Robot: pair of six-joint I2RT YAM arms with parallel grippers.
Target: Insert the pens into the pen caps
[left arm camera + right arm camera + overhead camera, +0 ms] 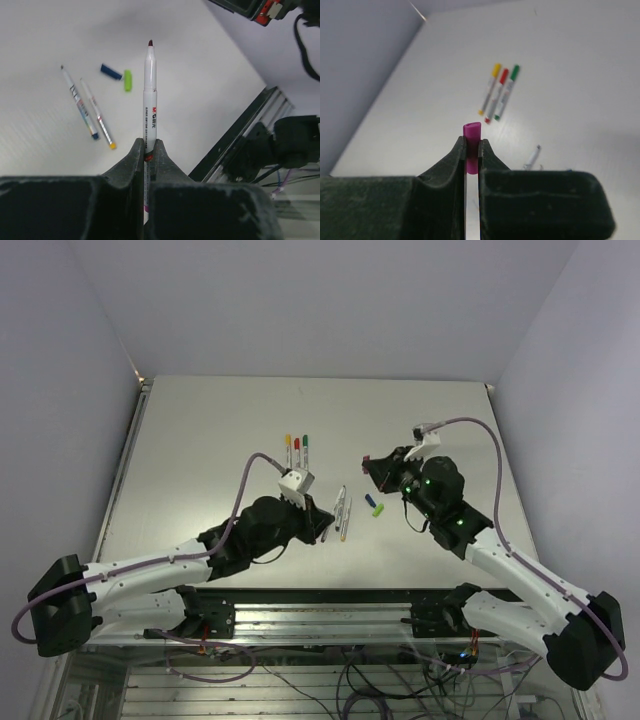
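Left claw [149, 147]: clamped tight on the held pen [150, 95]. The white barrel stands out past the fingertips, and its bare dark-red tip points away from the claw, above the desk [200, 440].
Loose pens: two uncapped pens lie on the desk near the left claw, side by side and almost parallel. One has a blue end [79, 102] and the other a yellow end [97, 119].
Loose caps: the blue cap [110, 71] and the light green cap [128, 80] lie just beside each other at an angle, a little beyond the loose pens. In the top view they sit between those pens and the right arm.
Right claw [472, 145]: pinched narrow on the magenta cap [472, 131]. The cap stands up past the fingertips, clear of the desk.
Capped pens: three lie close together in a row farther back on the desk, with a yellow cap [288, 448], a red cap [297, 450] and a green cap [306, 448]. They are well apart from the loose pens and caps.
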